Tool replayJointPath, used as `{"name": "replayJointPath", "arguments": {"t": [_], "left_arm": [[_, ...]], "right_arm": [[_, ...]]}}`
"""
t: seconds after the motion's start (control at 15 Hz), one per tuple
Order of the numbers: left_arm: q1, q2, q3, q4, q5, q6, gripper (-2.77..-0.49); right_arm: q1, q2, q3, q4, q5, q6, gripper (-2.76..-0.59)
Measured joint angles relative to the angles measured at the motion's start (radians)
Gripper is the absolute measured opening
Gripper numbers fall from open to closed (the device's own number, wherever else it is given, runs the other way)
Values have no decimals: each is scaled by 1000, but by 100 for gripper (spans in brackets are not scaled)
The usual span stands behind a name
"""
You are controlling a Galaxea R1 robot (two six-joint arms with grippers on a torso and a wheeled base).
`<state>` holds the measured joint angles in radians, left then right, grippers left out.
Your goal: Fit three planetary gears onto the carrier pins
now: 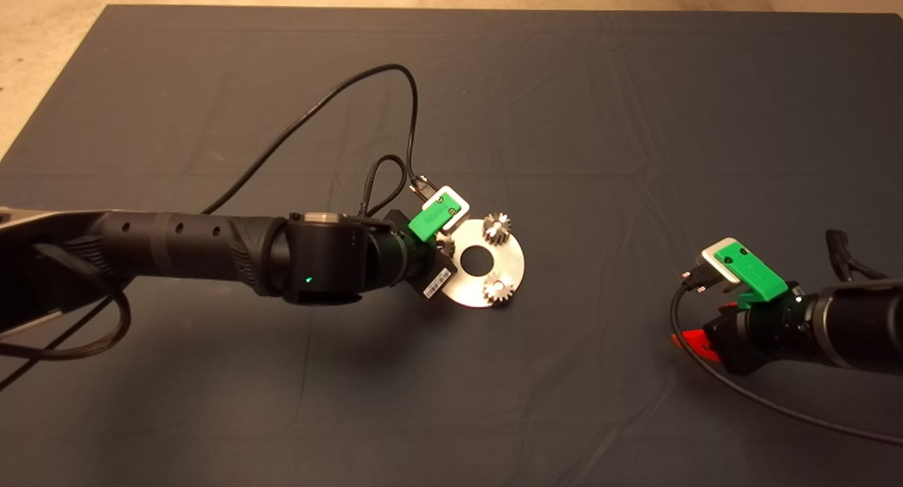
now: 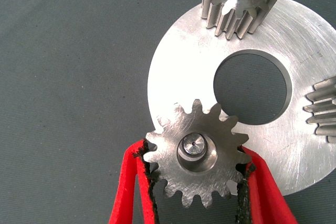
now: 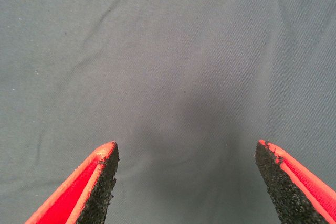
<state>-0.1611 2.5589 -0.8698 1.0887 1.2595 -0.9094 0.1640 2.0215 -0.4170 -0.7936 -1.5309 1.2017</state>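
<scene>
Left tool (image 2: 197,182) clamped on third gear (image 2: 195,153), held above its pin (image 2: 192,145) on disc (image 2: 178,66); right tool (image 3: 186,182) half open, holding nothing, above surface (image 3: 168,51).

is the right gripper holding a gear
No, the right gripper is open over bare mat with nothing between its fingers.

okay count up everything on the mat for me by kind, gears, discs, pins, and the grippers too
Gears: 3, one between the left gripper's fingers, one on the far pin, one on the near pin.
Disc: 1.
Pins showing: 3 tips, each seen through a gear.
Grippers: 2, left gripper, right gripper.
Total: 9.
</scene>
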Motion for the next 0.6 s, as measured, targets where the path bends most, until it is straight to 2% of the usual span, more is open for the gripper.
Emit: {"name": "replayJointPath", "arguments": {"t": [0.47,0.6], "left_arm": [[0,0,0,0,-2,6,-271],[0,7,0,-1,6,6,-271]], "right_arm": [[0,0,0,0,0,0,-144],[0,0,0,0,0,0,-144]]}}
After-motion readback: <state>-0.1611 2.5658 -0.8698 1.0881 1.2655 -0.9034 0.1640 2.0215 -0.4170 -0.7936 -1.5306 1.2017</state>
